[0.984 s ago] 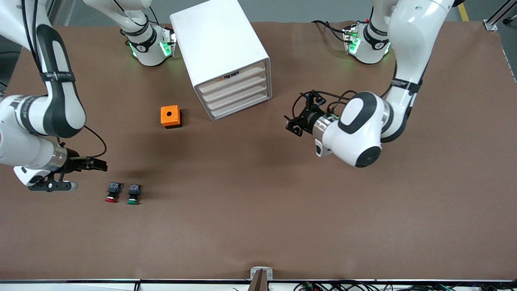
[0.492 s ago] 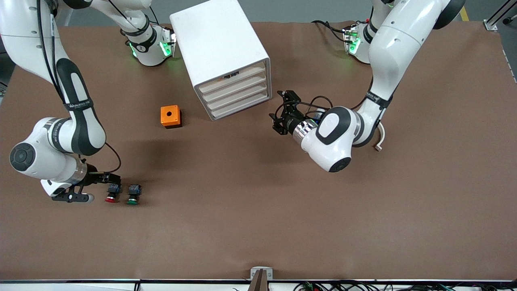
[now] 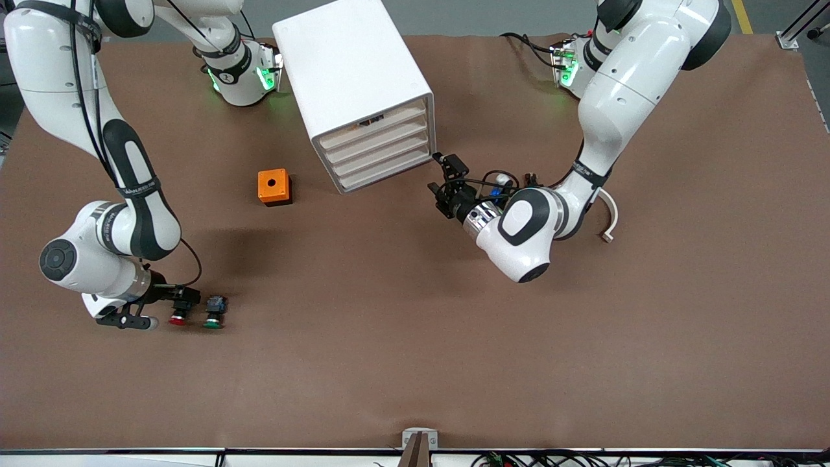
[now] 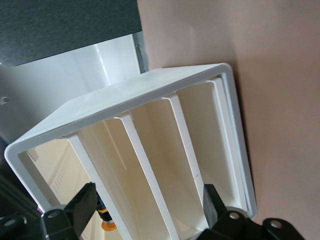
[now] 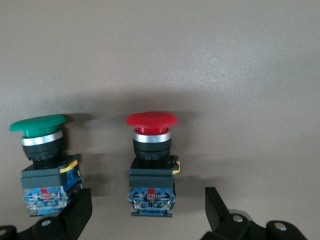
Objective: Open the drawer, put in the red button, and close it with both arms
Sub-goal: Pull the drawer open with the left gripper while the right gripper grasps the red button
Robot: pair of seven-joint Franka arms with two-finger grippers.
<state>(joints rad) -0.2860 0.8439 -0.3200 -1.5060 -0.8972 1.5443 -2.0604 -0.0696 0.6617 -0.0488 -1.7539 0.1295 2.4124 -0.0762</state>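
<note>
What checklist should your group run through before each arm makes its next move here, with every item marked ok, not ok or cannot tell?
1. Right hand open, fingers either side of the small red-capped push button: ok.
2. Red button gripped: not ok, fingers apart.
3. Matching green-capped button outside the fingers: ok, though one finger passes close to it.
4. Left hand open, facing the white four-drawer cabinet: ok.
5. Second drawer from top open: not ok.
6. Left fingers touching the drawer: cannot tell.
</note>
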